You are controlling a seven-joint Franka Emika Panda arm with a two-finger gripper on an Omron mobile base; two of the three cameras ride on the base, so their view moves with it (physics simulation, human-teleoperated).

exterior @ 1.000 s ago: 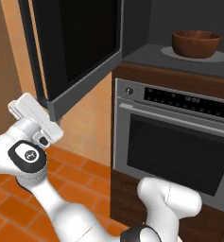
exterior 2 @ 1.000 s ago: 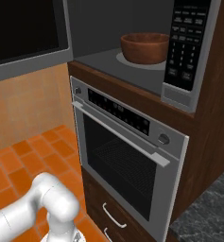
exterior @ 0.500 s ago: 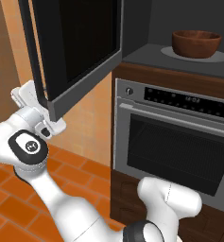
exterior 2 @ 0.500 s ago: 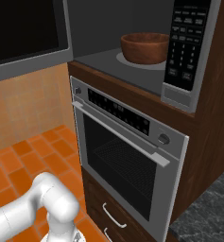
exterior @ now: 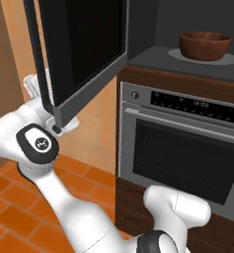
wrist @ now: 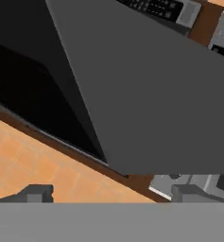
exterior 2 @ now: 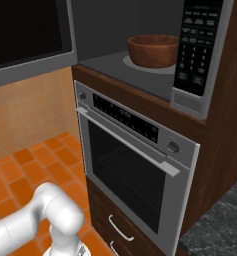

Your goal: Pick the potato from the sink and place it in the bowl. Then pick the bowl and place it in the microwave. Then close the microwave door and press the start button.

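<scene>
At the left of the left base view, the gripper (exterior: pixel 52 116) is spread wide and empty behind the microwave door (exterior: pixel 84 49). The bowl (exterior: pixel 205 45) sits upper right, inside. A glancing push could slip off the door edge.

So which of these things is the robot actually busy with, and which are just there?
In the job:
- bowl, already in the microwave
- microwave door, hanging open
- end effector, open, behind the door's lower edge

Just there:
- oven
- drawers
- orange floor tiles
</scene>
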